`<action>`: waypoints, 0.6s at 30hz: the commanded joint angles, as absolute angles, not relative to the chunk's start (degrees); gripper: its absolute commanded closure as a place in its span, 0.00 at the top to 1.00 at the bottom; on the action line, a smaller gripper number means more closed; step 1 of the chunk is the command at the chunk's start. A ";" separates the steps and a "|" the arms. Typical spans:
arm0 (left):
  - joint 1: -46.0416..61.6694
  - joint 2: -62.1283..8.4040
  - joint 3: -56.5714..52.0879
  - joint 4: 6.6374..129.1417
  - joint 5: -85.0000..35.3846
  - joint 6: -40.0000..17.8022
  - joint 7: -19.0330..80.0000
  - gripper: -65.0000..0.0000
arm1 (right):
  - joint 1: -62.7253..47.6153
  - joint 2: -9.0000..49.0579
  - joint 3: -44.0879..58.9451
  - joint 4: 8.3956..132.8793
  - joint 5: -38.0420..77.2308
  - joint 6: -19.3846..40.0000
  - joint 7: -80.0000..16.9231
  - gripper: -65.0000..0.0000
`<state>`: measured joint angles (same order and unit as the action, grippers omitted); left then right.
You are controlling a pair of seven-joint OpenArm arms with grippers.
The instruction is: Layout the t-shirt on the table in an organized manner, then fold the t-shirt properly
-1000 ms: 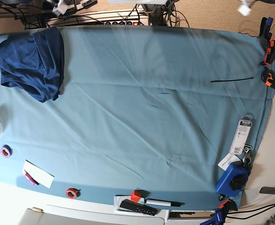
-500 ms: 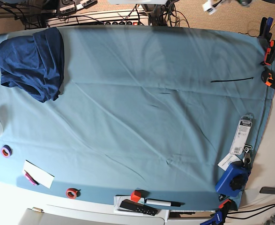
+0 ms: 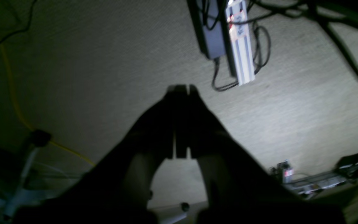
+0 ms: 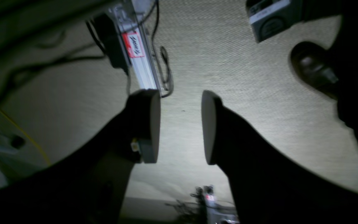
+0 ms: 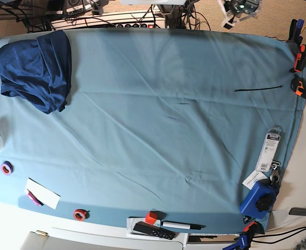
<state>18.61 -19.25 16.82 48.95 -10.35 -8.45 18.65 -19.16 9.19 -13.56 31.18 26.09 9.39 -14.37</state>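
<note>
On the teal-covered counter (image 5: 158,130), your shirt (image 5: 35,70) lay bunched, laying-out and folding both undone, left pincer (image 3: 180,90) closed, right pincer (image 4: 180,95) partly open and empty.

The left black tapered hand (image 3: 180,121) was fully shut, its two fingers pressed together. The right black hand with greyish finger pads (image 4: 210,127) stood open, its fingers apart, with nothing between them.
</note>
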 commanded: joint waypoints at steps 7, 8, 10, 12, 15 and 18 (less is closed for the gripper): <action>13.89 -14.13 16.73 41.76 -10.22 -8.54 17.19 0.00 | -16.34 6.00 -13.45 28.71 26.55 5.89 -11.14 0.34; 13.56 -13.37 16.73 41.17 -10.20 -8.54 16.16 0.00 | -15.97 6.02 -13.45 28.71 26.55 5.45 -11.07 0.34; 13.19 -11.99 16.73 40.18 -9.50 -8.47 14.96 0.00 | -15.09 6.02 -13.39 28.71 26.55 3.62 -11.11 0.34; 12.97 -10.74 16.73 39.68 -7.16 -7.40 14.79 0.00 | -14.35 6.02 -13.39 28.71 26.52 2.44 -11.22 0.33; 12.82 -9.56 16.73 39.59 -4.62 -3.86 12.88 0.00 | -13.28 6.02 -13.39 28.71 26.55 1.02 -12.01 0.20; 12.51 -9.39 16.73 39.59 -4.49 -2.52 12.86 0.00 | -12.80 6.04 -13.39 28.71 26.55 -0.12 -12.14 0.07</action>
<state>12.21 -9.19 16.80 39.27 -4.51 -2.35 13.17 -12.58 5.72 -13.52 28.49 26.48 -0.32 -12.10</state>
